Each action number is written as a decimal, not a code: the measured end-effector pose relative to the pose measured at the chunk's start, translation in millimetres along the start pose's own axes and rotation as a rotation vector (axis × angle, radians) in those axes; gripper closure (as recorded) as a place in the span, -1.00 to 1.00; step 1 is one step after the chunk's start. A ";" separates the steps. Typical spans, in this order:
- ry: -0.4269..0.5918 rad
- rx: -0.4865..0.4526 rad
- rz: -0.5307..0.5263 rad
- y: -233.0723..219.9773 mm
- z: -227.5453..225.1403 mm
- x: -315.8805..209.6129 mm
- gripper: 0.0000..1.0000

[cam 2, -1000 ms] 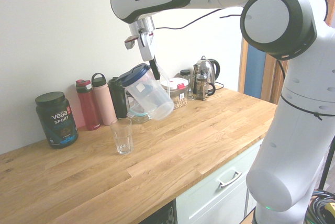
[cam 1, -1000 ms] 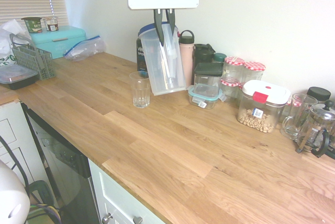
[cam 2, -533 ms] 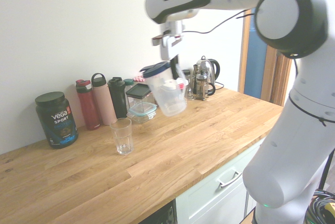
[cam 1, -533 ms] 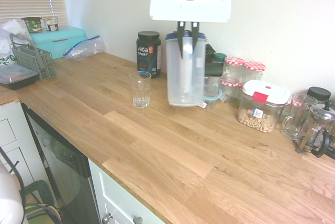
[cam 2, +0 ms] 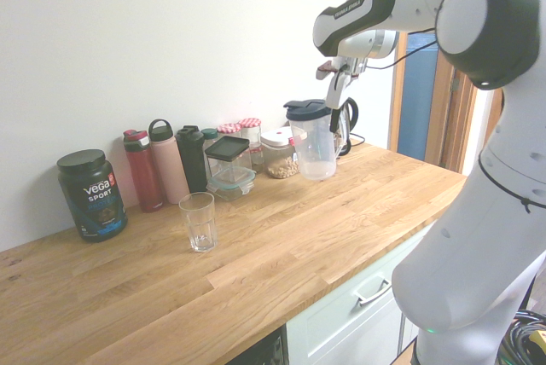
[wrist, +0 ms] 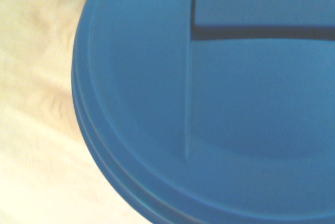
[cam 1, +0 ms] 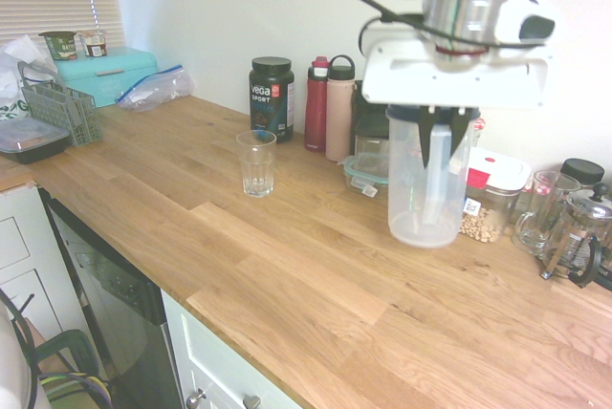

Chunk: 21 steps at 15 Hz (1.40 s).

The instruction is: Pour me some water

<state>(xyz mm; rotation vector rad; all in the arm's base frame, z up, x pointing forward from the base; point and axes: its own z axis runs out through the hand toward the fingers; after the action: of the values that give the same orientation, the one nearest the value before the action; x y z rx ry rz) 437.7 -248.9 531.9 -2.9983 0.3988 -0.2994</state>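
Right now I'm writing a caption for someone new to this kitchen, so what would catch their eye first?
Probably the clear pitcher with its dark blue lid, held upright by the pincer in front of the nut box. Next, the glass standing apart on the counter, and the turquoise box at the far end.

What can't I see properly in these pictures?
- Water in the glass: clear, so neither outside view settles if there's any.
- Most of the kettle: behind the pitcher and gripper in the second outside view.
- The far side of the blue lid: cut off by the wrist picture's edge.
- Small print on the black tub: too small in both outside views.
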 end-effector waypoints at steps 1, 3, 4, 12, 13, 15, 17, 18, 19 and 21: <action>-0.021 0.016 -0.023 0.5 8.0 1.4 1.00; -0.033 0.034 -0.049 8.5 15.8 11.5 1.00; -0.031 0.036 -0.048 17.4 18.6 19.7 1.00; -0.076 0.073 -0.035 67.2 60.9 45.1 -1.00; -0.083 0.075 -0.035 68.9 60.8 43.7 -1.00; -0.083 0.074 -0.028 72.9 59.2 42.5 -1.00; -0.078 0.073 -0.026 75.0 56.2 43.0 -1.00; -0.077 0.072 -0.028 74.1 55.4 43.9 -1.00; -0.076 0.073 -0.032 72.0 55.3 44.9 -1.00; -0.074 0.073 -0.039 68.5 53.5 46.8 -1.00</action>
<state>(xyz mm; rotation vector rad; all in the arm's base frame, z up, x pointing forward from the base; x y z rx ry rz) 476.1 -323.2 479.5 -2.9379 0.3153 -0.2008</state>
